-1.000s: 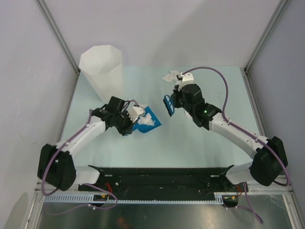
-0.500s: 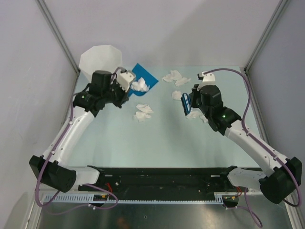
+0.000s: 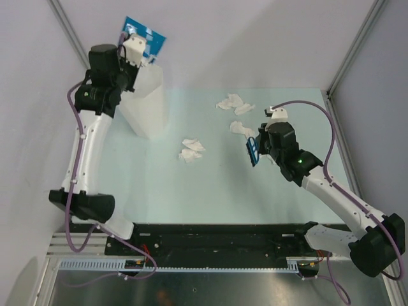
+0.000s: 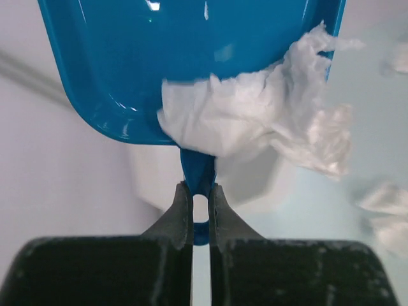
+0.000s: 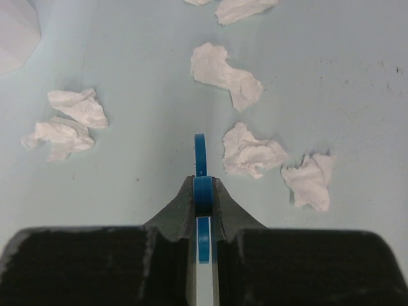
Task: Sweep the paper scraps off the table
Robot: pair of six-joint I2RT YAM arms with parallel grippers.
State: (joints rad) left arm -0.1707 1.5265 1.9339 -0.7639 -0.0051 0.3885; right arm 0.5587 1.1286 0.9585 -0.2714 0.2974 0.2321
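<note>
My left gripper (image 3: 135, 43) is shut on the handle of a blue dustpan (image 3: 145, 38), held high and tilted above the tall white bin (image 3: 144, 102). In the left wrist view the fingers (image 4: 182, 207) clamp the handle, and a crumpled paper wad (image 4: 255, 121) lies on the dustpan (image 4: 159, 57), hanging over its edge. My right gripper (image 3: 257, 150) is shut on a small blue brush (image 3: 253, 152) well above the table (image 3: 210, 191). Loose paper scraps (image 3: 191, 150) lie mid-table, more (image 3: 233, 102) at the back. Through the right wrist camera, scraps (image 5: 252, 153) sit just right of the brush (image 5: 200, 153).
Grey walls with metal posts close in the table on three sides. The bin stands at the back left corner. Both arm bases sit on a black rail (image 3: 217, 239) at the near edge. Another pair of scraps (image 5: 67, 121) lies left of the brush.
My left arm has lifted the dustpan with its paper from the table up over the bin. My right arm has drawn back to the right with the brush, leaving scraps behind.
</note>
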